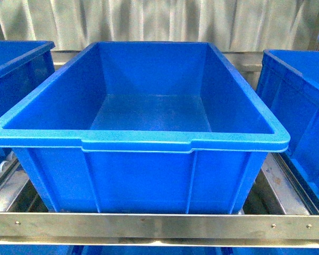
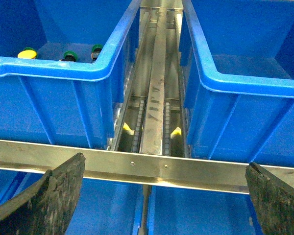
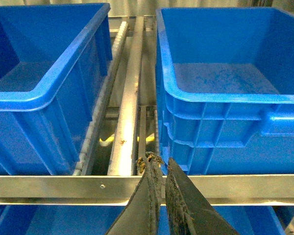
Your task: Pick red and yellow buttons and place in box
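A large blue middle box fills the front view, its floor bare, with a left box and a right box partly in view beside it, each standing apart from it. All three rest on a metal frame with a steel rail running across the near side. Neither arm shows in the front view. In the left wrist view the left end effector is spread wide, its two dark, worn fingers far apart at the picture's corners, with nothing between them; it hangs near the steel rail, over the gap between two boxes where a roller track runs away toward the far side. Just over the rim of the left box, a yellow button sits on the box floor, with two green-capped switches in a row beside it. The right end effector has its fingers drawn almost together, only a thin slit between the tips, gripping nothing, above the near rail at the gap between two boxes.
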Available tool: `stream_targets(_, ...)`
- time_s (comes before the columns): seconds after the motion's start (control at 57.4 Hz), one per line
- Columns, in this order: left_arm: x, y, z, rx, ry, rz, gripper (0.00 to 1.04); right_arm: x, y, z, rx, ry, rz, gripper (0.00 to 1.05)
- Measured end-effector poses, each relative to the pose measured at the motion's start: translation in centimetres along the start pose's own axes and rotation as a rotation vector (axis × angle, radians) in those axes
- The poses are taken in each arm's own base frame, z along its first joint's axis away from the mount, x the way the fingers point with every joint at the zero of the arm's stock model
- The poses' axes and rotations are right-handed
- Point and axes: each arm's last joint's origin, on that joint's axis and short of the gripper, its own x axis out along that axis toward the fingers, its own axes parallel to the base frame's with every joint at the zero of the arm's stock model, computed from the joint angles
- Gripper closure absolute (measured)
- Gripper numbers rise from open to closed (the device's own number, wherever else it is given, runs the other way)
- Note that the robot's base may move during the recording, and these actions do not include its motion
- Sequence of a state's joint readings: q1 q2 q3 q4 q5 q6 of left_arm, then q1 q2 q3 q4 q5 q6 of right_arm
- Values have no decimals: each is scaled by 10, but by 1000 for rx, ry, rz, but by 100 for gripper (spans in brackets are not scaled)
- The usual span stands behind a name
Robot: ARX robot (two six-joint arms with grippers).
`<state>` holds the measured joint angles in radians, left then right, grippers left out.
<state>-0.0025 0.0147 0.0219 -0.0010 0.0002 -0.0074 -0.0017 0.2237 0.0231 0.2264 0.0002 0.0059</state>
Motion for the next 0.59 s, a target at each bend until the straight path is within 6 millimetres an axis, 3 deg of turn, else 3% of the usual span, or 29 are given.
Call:
stream_targets(0.54,0,0,0,0,0,0,8,-15,0,-3,0,5,1,101)
stream_targets(0.592,0,0,0,0,0,0,8,-15,0,-3,-2,5,1,96)
